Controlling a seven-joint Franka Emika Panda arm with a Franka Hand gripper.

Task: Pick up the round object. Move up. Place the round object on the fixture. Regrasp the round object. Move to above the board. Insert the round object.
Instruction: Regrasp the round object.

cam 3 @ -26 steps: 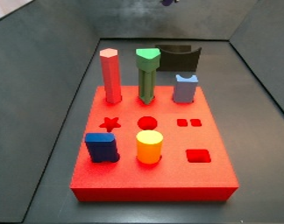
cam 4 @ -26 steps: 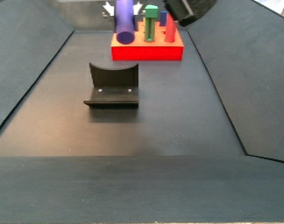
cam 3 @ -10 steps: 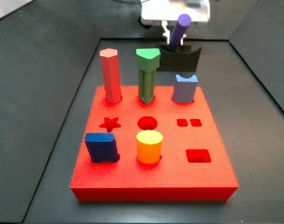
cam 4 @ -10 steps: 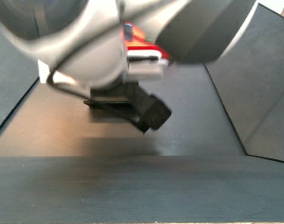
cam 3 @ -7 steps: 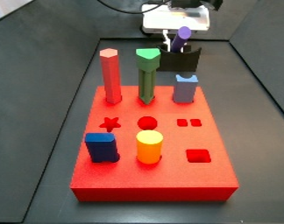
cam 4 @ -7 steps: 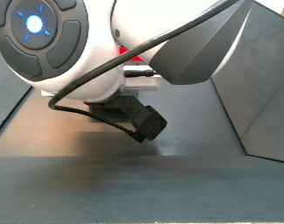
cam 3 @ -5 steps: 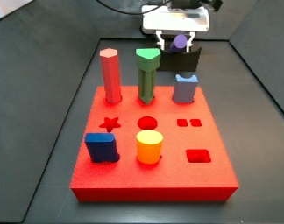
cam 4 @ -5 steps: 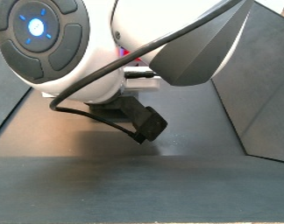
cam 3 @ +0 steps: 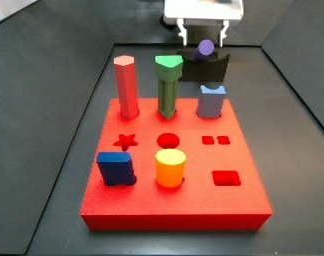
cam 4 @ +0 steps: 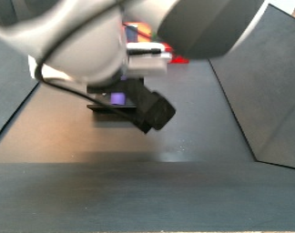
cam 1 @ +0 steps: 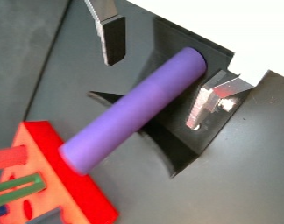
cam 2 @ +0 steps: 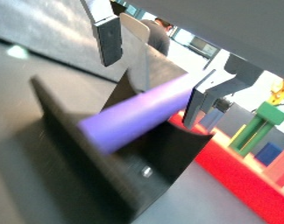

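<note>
At the far end of the floor, behind the board [cam 3: 178, 170], the gripper [cam 3: 205, 38] hangs just above the fixture [cam 3: 205, 68]. Round object [cam 1: 138, 105] lies on its side in the fixture's notch, purple, end face toward the camera in a side view [cam 3: 206, 47]. Both wrist views show the fingers [cam 1: 113, 39] spread on either side of the peg with a gap on each side, no pad touching it, so the jaws stand apart and hold nothing. The peg looks to rest on the fixture alone.

Progress, judged from this: pick-up, lift and placing on the fixture look done. Left: regrasp, move to above the board, insert. The round hole [cam 3: 169, 140] in the board is free, likely the target.

Other pieces on the board: red hexagonal peg [cam 3: 126, 85], green peg [cam 3: 169, 85], grey-blue notched peg [cam 3: 212, 100], blue block [cam 3: 117, 167], yellow cylinder [cam 3: 170, 168]. Star hole, small square holes and one larger square hole are empty.

In a side view the arm body [cam 4: 101, 45] blocks much of the upper part of the frame; only a bit of purple [cam 4: 118, 97] shows at the fixture.

Writing: no brand, label or text readable anywhere.
</note>
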